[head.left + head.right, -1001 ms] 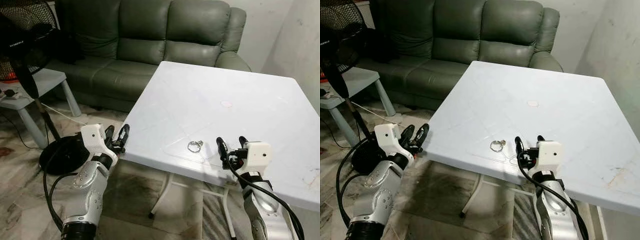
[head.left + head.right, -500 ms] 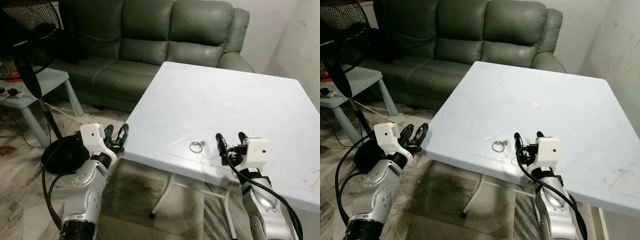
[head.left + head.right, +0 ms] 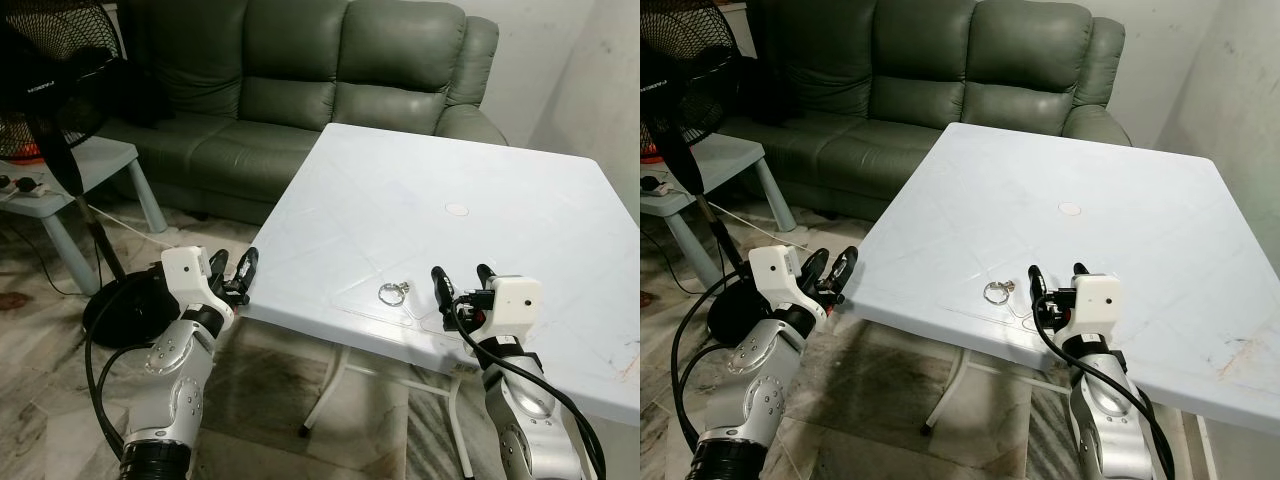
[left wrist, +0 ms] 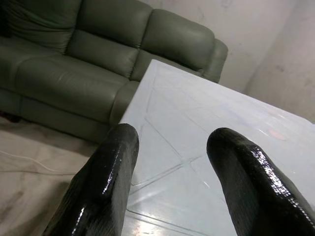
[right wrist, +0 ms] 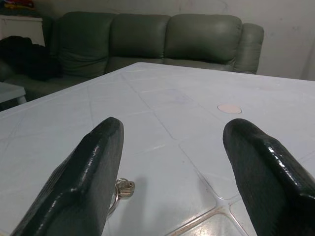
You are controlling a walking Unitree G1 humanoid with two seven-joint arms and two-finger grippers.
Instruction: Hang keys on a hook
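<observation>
A small silver key ring with keys (image 3: 391, 292) lies on the white table (image 3: 480, 180) near its front edge. My right gripper (image 3: 461, 280) stands open just right of the keys, over the table's front edge; the keys (image 5: 123, 188) peek out beside its one finger in the right wrist view. My left gripper (image 3: 236, 270) is open too, held off the table's front left corner, its fingers (image 4: 109, 177) pointing across the tabletop. A small round pale disc (image 3: 457, 210) sits on the table farther back.
A green leather sofa (image 3: 300, 80) stands behind the table. At the left are a black standing fan (image 3: 55, 90) with its round base on the floor and a low grey side table (image 3: 80, 170). A white wall (image 3: 590, 70) rises at the right.
The whole picture has shifted slightly since a second ago, so the camera moved. Both grippers and the keys keep their places.
</observation>
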